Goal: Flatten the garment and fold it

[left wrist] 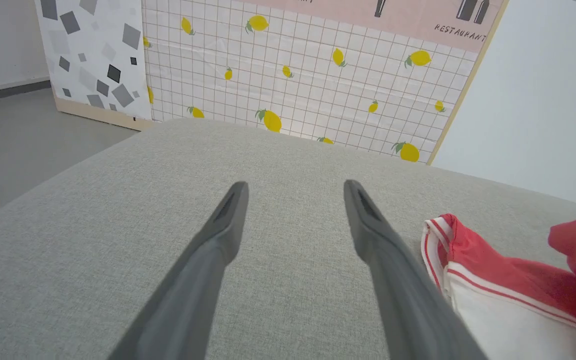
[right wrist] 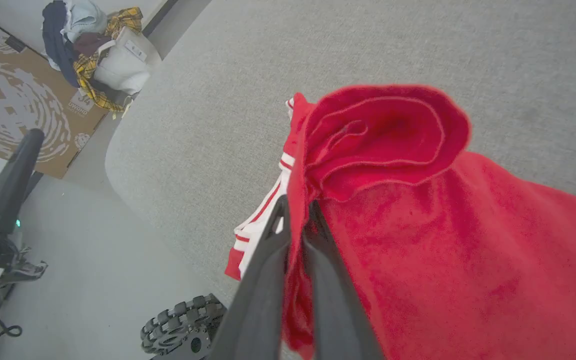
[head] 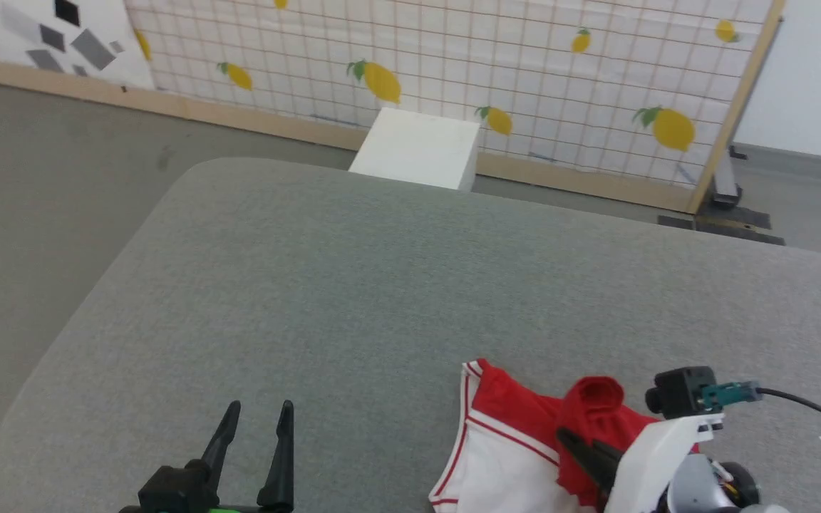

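Note:
The garment (head: pixel 524 434), red with a white striped-trim sleeve, lies bunched at the near right of the grey table (head: pixel 382 285). My right gripper (head: pixel 585 445) is shut on a fold of its red cloth, which rises in a rolled hump; the right wrist view has the fingers (right wrist: pixel 268 260) pinching that fold (right wrist: pixel 383 135). My left gripper (head: pixel 257 427) stands open over bare table at the near left, apart from the garment (left wrist: pixel 493 285), which lies to the right of its fingers (left wrist: pixel 378 235). The lettering and number are hidden.
A white box (head: pixel 417 146) stands behind the table's far edge, before a lemon-print screen (head: pixel 453 64). In the right wrist view a pile of clothes with a white bag (right wrist: pixel 98 45) sits on the floor beside a cardboard sheet, and a wheel (right wrist: pixel 183 325) shows below the table edge.

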Motion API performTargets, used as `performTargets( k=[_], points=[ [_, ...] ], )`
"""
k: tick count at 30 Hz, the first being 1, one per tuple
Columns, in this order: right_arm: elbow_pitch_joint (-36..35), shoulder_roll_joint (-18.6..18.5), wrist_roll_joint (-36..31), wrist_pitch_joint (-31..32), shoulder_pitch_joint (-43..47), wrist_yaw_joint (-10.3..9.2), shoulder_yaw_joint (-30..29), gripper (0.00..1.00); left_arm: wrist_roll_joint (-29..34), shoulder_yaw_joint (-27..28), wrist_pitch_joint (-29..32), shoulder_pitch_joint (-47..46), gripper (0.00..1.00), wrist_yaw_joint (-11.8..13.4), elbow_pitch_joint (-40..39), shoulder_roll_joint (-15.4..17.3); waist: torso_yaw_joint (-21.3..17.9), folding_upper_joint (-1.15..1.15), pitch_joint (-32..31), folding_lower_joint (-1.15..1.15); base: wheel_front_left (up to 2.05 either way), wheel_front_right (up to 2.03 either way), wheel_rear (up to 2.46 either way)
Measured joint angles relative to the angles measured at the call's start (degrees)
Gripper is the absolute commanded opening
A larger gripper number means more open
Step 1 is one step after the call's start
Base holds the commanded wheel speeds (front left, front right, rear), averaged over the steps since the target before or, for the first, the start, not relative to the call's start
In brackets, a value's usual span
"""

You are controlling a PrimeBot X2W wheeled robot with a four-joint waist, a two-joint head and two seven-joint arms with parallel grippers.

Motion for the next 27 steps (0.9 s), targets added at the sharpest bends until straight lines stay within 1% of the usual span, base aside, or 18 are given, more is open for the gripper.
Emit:
performTargets(
  k=[3, 10, 11, 12, 15, 19, 21, 23, 27],
  points=[
    [5.1, 0.1, 3.4, -2.5, -1.8, 0.0, 1.7, 0.0, 0.1, -0.3, 0.0, -0.2, 1.0, -0.4, 0.4, 0.0, 1.4, 0.0, 0.3, 0.0, 0.0, 0.0, 0.0],
    [16.2, 0.1, 4.2, -7.8, -7.2, 0.0, 4.8, 0.0, 0.1, -0.6, 0.0, -1.1, 1.0, -0.9, 1.6, 0.0, 4.4, 0.0, 1.7, 0.0, 0.0, 0.0, 0.0],
    [17.8, 0.1, 4.2, -8.4, -7.9, 0.0, 5.2, 0.11, 0.1, -0.6, 0.0, -1.3, 1.0, -0.9, 1.7, 0.0, 4.7, 0.0, 1.9, 0.0, 0.0, 0.0, 0.0],
    [19.0, 0.1, 4.1, -9.0, -8.5, 0.0, 5.9, 1.0, 0.1, -0.6, 0.0, -1.5, 1.0, -1.0, 1.8, 0.0, 5.0, 0.0, 2.2, 0.0, 0.0, 0.0, 0.0],
    [20.9, 0.0, 4.9, -10.3, -10.0, 0.0, 8.8, 1.0, 0.1, -0.6, 0.0, -1.7, 1.0, -1.2, 2.0, 0.0, 5.6, 0.0, 2.8, 0.0, 0.0, 0.0, 0.0],
    [20.6, 0.2, 8.7, -11.6, -11.4, 0.0, 13.8, 1.0, 0.1, -0.2, 0.0, -1.7, 1.0, -1.4, 2.6, 0.0, 5.3, 0.0, 2.9, 0.0, 0.0, 0.0, 0.0],
    [20.3, 0.2, 8.8, -12.6, -12.1, 0.0, 14.8, 1.0, 0.1, 0.0, 0.0, -1.7, 1.0, -1.5, 3.0, 0.0, 4.8, 0.0, 2.6, 0.0, 0.0, 0.0, 0.0],
    [20.3, 0.2, 7.0, -14.0, -13.3, 0.0, 14.6, 1.0, 0.1, 0.3, 0.0, -1.7, 1.0, -1.5, 3.1, 0.0, 4.1, 0.0, 2.2, 0.0, 0.0, 0.0, 0.0],
    [19.9, -1.0, 0.0, -17.8, -15.9, 0.0, 13.3, 1.0, 0.1, 0.6, 0.0, -1.7, 1.0, -1.7, 3.1, 0.0, 2.6, 0.0, 1.4, 0.0, 0.0, 0.0, 0.0]
  ],
)
